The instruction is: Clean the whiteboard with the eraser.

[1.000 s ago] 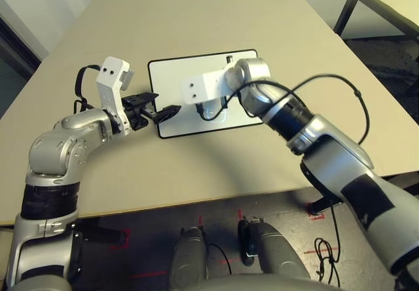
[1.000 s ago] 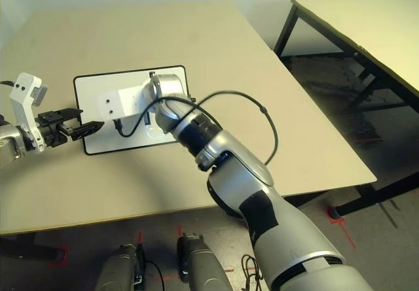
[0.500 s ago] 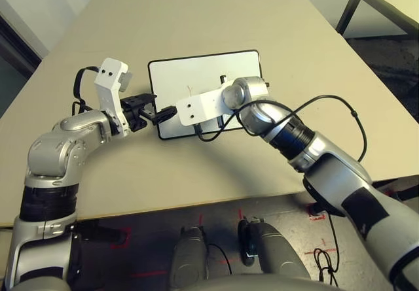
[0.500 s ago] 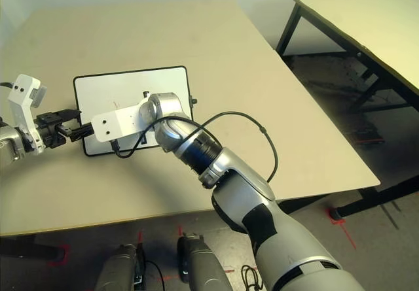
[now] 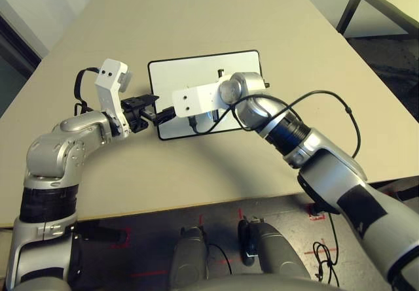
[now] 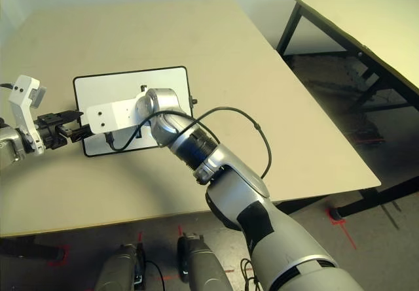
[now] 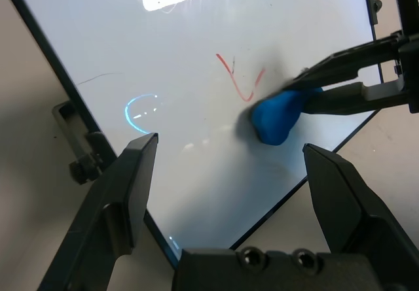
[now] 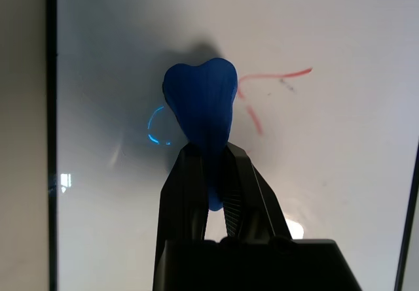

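Board: I had the flat white rectangular whiteboard with its thin black frame (image 5: 196, 68) lying on the pale tan table (image 5: 216, 16), a thin red scribble (image 7: 239, 82) on its surface
Eraser: the small bright blue bone-shaped eraser (image 8: 201, 108) sat pinched at its waist in my right gripper (image 8: 209, 173), its free end over the board just beside the red mark; I judged it touching or nearly touching the surface, but could not tell which
Right jaws: the 2 black fingers (image 8: 245, 193) were clamped tight on the eraser, 1 on each side
Left jaws: my left gripper (image 7: 226, 167) hung at the board's near-left corner with its 2 fingers (image 7: 127, 193) spread wide and nothing between them; they straddled the frame edge without gripping it
Left-side knob: a small black knob (image 7: 82, 170) on the frame sat just beside the left finger
Step in hand: I read this as the wiping stage, eraser brought to the mark, scribble not yet removed
Next move: I judged it called for pressing the eraser flat and sweeping it across the red strokes, with the left gripper steadying the frame so the board would not slide
Risk: I thought a light board might shift under the sideways push
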`<state>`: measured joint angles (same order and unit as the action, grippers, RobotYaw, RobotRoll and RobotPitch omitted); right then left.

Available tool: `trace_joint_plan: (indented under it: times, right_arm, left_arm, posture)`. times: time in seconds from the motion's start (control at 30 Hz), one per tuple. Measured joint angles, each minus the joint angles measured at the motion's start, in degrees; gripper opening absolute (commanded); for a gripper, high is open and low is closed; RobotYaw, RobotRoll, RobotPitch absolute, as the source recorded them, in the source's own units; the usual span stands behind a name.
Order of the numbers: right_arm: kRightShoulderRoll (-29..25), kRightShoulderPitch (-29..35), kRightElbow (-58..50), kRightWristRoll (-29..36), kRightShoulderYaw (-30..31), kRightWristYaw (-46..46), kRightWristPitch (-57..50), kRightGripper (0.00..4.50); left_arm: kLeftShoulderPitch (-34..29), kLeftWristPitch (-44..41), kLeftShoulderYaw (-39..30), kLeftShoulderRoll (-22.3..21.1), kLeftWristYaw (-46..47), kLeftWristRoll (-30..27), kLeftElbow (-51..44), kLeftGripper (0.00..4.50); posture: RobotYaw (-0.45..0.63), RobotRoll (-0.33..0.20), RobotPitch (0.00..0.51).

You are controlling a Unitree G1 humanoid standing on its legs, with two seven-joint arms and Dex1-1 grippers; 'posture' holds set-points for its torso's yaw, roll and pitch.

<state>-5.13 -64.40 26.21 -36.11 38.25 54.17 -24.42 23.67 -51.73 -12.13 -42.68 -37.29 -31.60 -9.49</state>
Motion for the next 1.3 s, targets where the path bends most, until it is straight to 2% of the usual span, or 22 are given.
trace_joint_plan:
  times: [0.13, 0.4, 0.5, 0.7, 0.87, 1.1, 1.2, 1.3]
  right_arm:
    - [0.74, -0.71, 1.74, 0.14, 0.22, -0.31, -0.17, 0.28]
    - [5.08, -8.39, 14.49, 2.21, -3.12, -7.29, 2.85, 0.28]
    - [4.89, -7.28, 12.79, 2.29, -3.15, -7.15, 3.10, 0.28]
    - [3.41, -0.26, 3.33, 1.90, -1.05, -3.07, 1.72, 0.28]
    - [3.06, -0.78, 4.17, 1.92, -0.85, -2.65, 1.54, 0.28]
    - [6.17, -8.15, 15.32, 3.09, -3.53, -8.35, 3.74, 0.28]
    - [7.38, -7.74, 15.38, 3.39, -3.61, -8.95, 3.94, 0.28]
    - [7.28, -4.68, 11.78, 3.38, -3.26, -8.02, 3.92, 0.28]
  left_arm:
    - [0.34, 0.37, -0.07, -0.03, -0.05, 0.03, 0.73, 4.50]
    - [0.74, 0.64, -0.40, -0.97, -0.57, 0.02, 1.18, 4.50]
    - [0.65, 0.64, -1.10, -1.46, -0.55, 0.01, 1.19, 4.50]
    - [-0.15, 0.65, -2.49, -2.16, -0.54, 0.04, 1.29, 4.50]
    - [-0.15, 0.88, -2.51, -2.39, -0.56, 0.05, 1.41, 4.50]
    - [-0.03, 1.25, -2.50, -2.50, -0.52, 0.09, 2.52, 4.50]
    - [-0.02, 1.42, -2.50, -2.50, -0.49, 0.06, 2.52, 4.50]
    - [-0.11, 1.43, -2.62, -2.51, -0.32, 0.03, 2.49, 4.50]
  posture:
    - [0.05, 0.000, 0.154]
    - [0.06, 0.000, 0.156]
    - [0.06, 0.000, 0.157]
    - [0.06, 0.000, 0.158]
    - [0.06, 0.000, 0.157]
    - [0.07, 0.000, 0.152]
    - [0.07, 0.000, 0.152]
    - [0.08, 0.000, 0.152]
